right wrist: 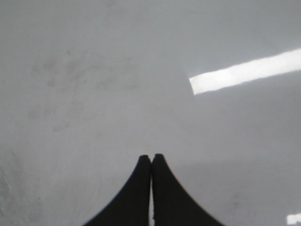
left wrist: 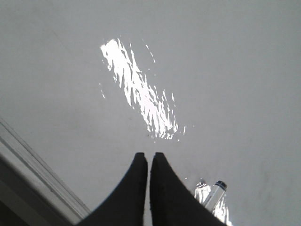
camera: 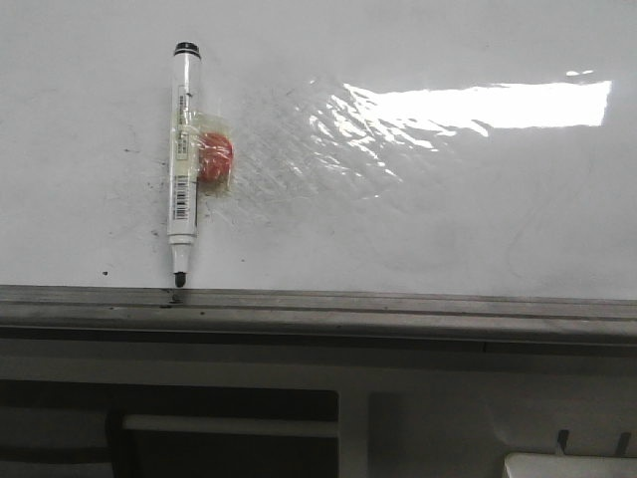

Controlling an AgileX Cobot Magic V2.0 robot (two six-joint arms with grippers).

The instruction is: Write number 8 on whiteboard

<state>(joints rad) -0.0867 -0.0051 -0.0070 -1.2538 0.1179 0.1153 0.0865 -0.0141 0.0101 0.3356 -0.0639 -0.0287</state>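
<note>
Your view looks forward over a large glossy whiteboard that serves as the worktop. At the left lies a white marker, uncapped, its black tip pointing toward you and resting just short of the grey metal edge rail. A red round piece is taped to the marker's right side with clear tape. Further right, a bright strip of glare crosses the board. No number 8 is drawn yet; only faint grey specks and scuffs show near the marker.

In the left wrist view, your left hand hovers over the board with its two black fingers pressed together, holding nothing. The marker's end shows just beside it. In the right wrist view, your right hand is likewise closed and empty, over bare board.

The step in hand is picking up the marker, and the left hand looks the nearer one. Open the fingers wide first, come down across the barrel, probably at the taped red piece, and grip firmly so the tip stays steady for writing.

Neither arm appears in the front view, so each hand's height above the board cannot be judged. Glare washes out part of the surface, and what the red piece is stays unclear.
</note>
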